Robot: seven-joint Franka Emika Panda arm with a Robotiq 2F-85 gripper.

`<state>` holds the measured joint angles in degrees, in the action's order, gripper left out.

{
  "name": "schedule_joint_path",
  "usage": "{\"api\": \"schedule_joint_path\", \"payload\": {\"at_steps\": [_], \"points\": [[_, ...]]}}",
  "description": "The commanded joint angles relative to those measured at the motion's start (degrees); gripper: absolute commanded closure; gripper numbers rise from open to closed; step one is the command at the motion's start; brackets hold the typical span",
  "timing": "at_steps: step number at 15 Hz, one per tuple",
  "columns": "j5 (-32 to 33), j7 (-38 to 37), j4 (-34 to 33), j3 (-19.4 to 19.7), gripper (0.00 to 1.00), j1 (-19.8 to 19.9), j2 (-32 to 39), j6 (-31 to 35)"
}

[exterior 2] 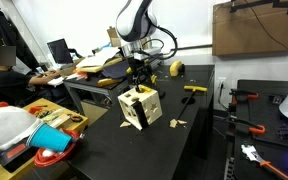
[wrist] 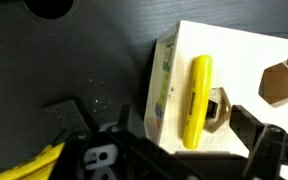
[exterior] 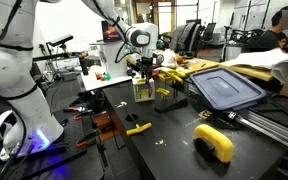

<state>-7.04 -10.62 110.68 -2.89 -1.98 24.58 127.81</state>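
The gripper hangs directly above the wooden box, with both fingers spread wide apart. Nothing is held between them.

A yellow tool handle lies flat on the top face of the box.
- Long axis: in the wrist view it runs from the top of the picture to the bottom, parallel to the box's left top edge and just inside it.
- This axis lies crosswise to the line between the two fingers.
- Both ends are rounded; which end leads cannot be told.
- A dark opening sits just beside the handle's middle, and a hexagonal hole lies near the right edge of the top face.

In an exterior view, the box stands tilted near the left edge of the black table, below the gripper. A yellow tool lies well apart from the box.
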Motion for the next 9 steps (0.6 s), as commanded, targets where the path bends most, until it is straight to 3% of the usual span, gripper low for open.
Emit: {"api": "schedule_joint_path", "payload": {"at_steps": [1, 9], "points": [[-0.8, -0.3, 0.2, 0.5, 0.0, -0.4, -0.2, -0.2], [-2.0, 0.1, 2.1, 0.0, 0.0, -0.1, -2.9, -0.2]]}}
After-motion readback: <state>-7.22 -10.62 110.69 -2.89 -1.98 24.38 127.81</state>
